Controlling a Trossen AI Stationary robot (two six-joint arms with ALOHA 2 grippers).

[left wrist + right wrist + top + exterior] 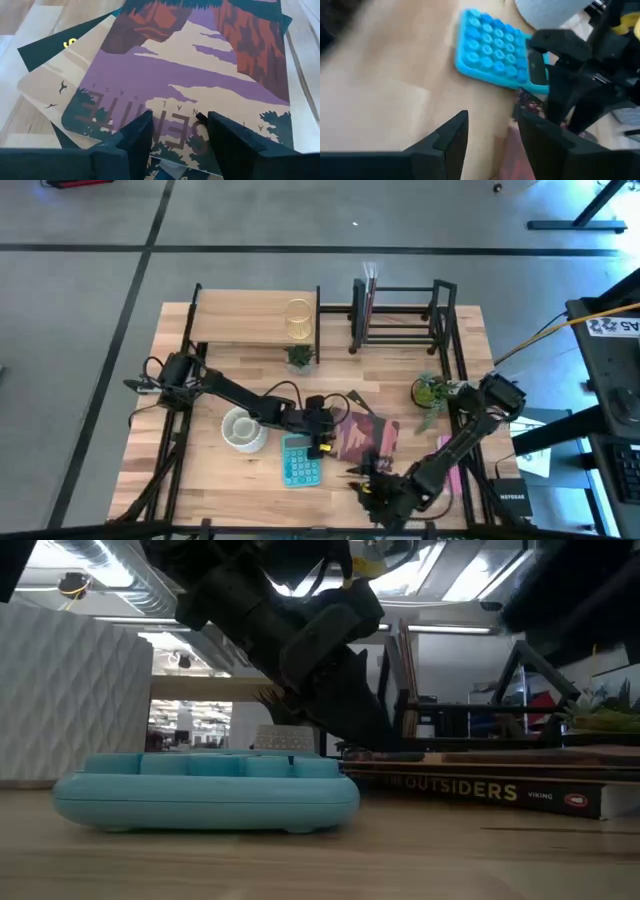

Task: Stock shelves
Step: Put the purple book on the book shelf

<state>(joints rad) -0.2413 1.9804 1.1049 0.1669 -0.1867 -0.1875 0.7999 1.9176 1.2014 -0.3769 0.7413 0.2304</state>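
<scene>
Hovering over the purple book point(200, 90) — left hand point(175, 131) open, empty (right hand point(492, 132) open too), calculator point(300, 460) beside.

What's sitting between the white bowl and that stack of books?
The blue calculator lies between the white bowl and the book stack, clearest in the high view.

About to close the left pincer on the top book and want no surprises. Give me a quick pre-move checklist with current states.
1. Left pincer open over the purple illustrated book cover: ok.
2. Fingers already gripping the cover: no.
3. Books stacked squarely: not ok, fanned out.
4. Right pincer open, holding nothing: ok.
5. Turquoise button calculator clear of the stack: ok, beside it.
6. Light-wood shelf board on black legs has free room: ok.
</scene>
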